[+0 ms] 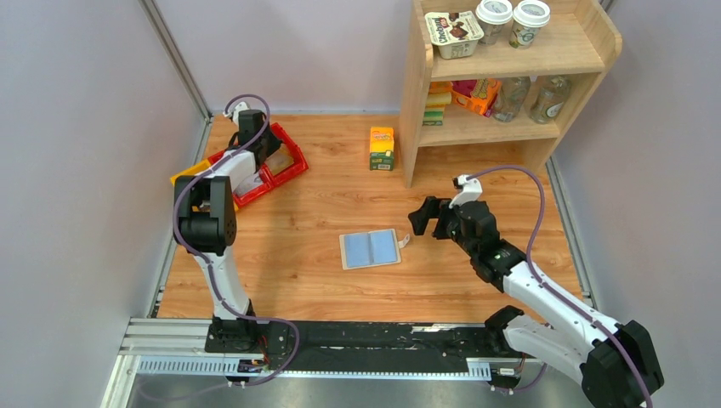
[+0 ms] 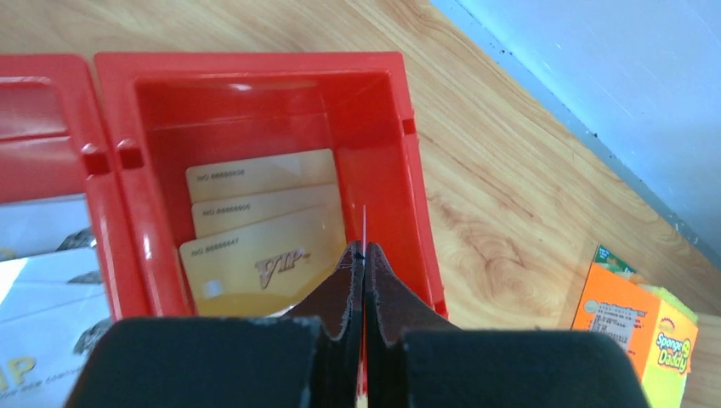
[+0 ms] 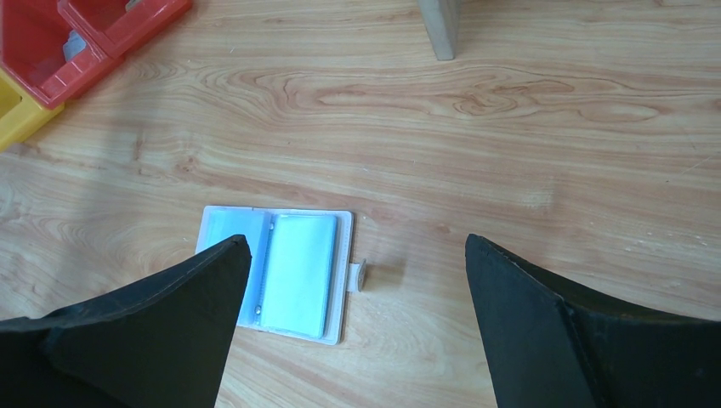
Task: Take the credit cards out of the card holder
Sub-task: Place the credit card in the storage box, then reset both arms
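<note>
Top view, I read from table [image 1: 323,195] centre. Card holder [image 1: 370,249] lies at centre, spread flat, tab toward 3 o'clock. Right gripper [image 1: 429,219] hangs at 3 o'clock of card holder, near tab, apart from it. Bins [image 1: 276,170] sit at 10 o'clock, by far-left table edge. Left gripper [image 2: 363,253] hangs over one bin. Inside this bin I see three credit cards [image 2: 263,246], overlapped in steps. Small box [image 1: 382,148] stands at 12 o'clock, well apart from card holder. Shelf [image 1: 510,127] stands at 2 o'clock, small box just beside its 9 o'clock side. Cups [image 1: 513,15] and tub [image 1: 453,32] stand on top level of shelf.
</note>
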Robot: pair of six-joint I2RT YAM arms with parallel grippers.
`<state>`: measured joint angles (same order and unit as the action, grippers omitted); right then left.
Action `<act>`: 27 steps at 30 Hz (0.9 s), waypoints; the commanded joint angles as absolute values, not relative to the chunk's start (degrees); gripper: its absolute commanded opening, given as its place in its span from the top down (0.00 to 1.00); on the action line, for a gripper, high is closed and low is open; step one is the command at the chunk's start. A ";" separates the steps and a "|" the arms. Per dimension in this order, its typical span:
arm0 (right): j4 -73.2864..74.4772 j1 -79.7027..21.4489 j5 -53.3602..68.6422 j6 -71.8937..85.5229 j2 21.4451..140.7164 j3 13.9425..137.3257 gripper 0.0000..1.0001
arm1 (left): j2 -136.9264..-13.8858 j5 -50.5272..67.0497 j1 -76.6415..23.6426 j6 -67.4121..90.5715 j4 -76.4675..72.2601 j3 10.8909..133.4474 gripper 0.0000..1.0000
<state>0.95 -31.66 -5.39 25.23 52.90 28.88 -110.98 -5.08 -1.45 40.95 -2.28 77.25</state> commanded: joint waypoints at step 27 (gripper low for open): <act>20.81 -37.69 1.59 17.32 67.12 47.00 0.00 | -93.18 -6.68 -4.91 23.65 33.12 85.18 0.40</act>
<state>13.96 -33.54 1.67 19.68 60.69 40.21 -101.84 -8.40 -2.17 28.62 25.32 86.72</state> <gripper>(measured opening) 0.998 0.582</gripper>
